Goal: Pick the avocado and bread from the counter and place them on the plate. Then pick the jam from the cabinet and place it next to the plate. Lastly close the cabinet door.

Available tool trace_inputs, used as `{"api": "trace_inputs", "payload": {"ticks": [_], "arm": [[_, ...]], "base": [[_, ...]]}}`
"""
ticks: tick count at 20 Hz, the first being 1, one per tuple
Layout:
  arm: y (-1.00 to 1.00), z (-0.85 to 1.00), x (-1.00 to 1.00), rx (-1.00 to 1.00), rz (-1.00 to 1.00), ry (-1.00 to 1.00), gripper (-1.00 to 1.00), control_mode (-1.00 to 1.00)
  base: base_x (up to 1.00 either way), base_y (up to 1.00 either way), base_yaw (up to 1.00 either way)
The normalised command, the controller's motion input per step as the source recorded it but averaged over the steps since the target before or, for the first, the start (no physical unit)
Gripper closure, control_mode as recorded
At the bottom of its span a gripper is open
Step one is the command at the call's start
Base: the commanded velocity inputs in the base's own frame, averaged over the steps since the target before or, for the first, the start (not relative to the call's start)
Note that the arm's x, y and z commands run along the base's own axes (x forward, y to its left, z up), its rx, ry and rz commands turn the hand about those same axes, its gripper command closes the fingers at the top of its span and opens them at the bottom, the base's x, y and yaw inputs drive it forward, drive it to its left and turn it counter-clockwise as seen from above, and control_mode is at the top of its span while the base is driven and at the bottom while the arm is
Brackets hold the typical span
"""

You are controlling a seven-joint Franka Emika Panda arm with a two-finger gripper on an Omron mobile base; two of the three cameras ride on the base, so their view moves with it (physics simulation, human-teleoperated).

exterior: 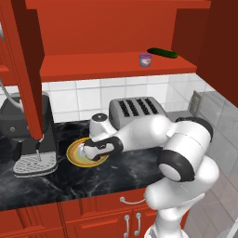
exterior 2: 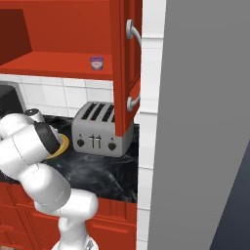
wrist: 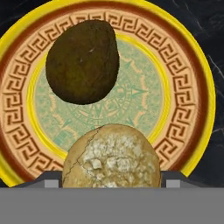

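**Bread over the plate, jam waiting**

You have the pincer (wrist: 112,179) low over the plate (wrist: 192,61), with the bread (wrist: 111,157) sitting between its 2 fingertips. Whether the tips pinch the bread or have let go, you cannot tell. The avocado (wrist: 83,61) lies on the plate just beyond the bread, so both foods share 1 dish as the task asks. The jam (exterior: 145,59) stands high above the pincer on the cabinet (exterior: 116,65) shelf, likely your next target.

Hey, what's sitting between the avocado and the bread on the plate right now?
Nothing. In the hand view, only a bare strip of the plate's pale green patterned centre separates the avocado from the bread; they lie close but apart.
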Motion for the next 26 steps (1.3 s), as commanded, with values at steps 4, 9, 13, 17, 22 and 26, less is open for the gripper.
{"api": "trace_inputs", "payload": {"ticks": [4,9,13,17,22,26], "arm": [[0.0,0.0,0.0,0.0,0.05,0.06,-1.0,-1.0],[0.0,0.14,-0.11,0.0,0.02,0.01,-1.0,-1.0],[-0.03,0.46,-0.24,0.0,0.0,-0.05,-1.0,-1.0],[-0.12,0.48,-0.39,0.0,0.0,-0.1,-1.0,-1.0],[-0.24,0.56,-0.46,0.0,0.0,-0.09,-1.0,-1.0],[-0.29,0.61,-0.39,0.0,0.0,-0.08,-1.0,-1.0]], "base": [[0.0,0.0,0.0],[0.0,0.0,0.0],[0.0,0.0,0.0],[0.0,0.0,0.0],[0.0,0.0,0.0],[0.0,0.0,0.0]]}}
